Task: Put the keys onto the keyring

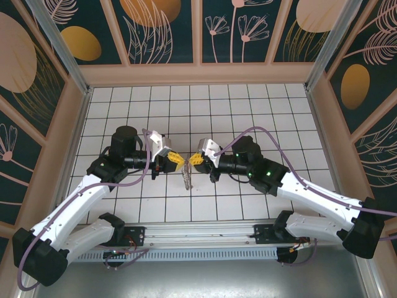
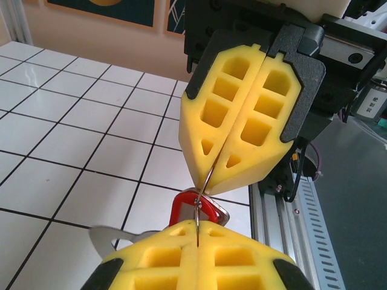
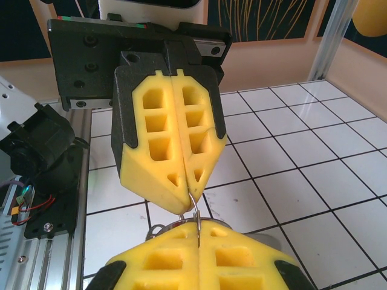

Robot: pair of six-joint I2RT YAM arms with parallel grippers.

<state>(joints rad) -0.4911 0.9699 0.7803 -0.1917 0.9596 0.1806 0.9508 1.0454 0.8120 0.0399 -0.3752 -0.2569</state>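
My left gripper (image 1: 178, 159) and right gripper (image 1: 193, 159) meet tip to tip above the middle of the tiled table. Both are shut on one thin silver wire ring (image 2: 205, 183) of the keyring, which bridges the small gap between the yellow pads. In the left wrist view my left gripper (image 2: 198, 226) is at the bottom and the right gripper (image 2: 211, 181) faces it. The key's red head (image 2: 181, 208) hangs just under the wire, touching it. The right wrist view has the same wire (image 3: 195, 203) between right gripper (image 3: 198, 220) and left gripper (image 3: 188, 205). A small bundle (image 1: 186, 180) dangles below the tips.
A flat silver metal piece (image 2: 115, 235) sticks out left beneath my left pads. The white grid table (image 1: 205, 112) is walled by wooden panels on three sides. A metal rail (image 1: 205, 239) with the arm bases runs along the near edge.
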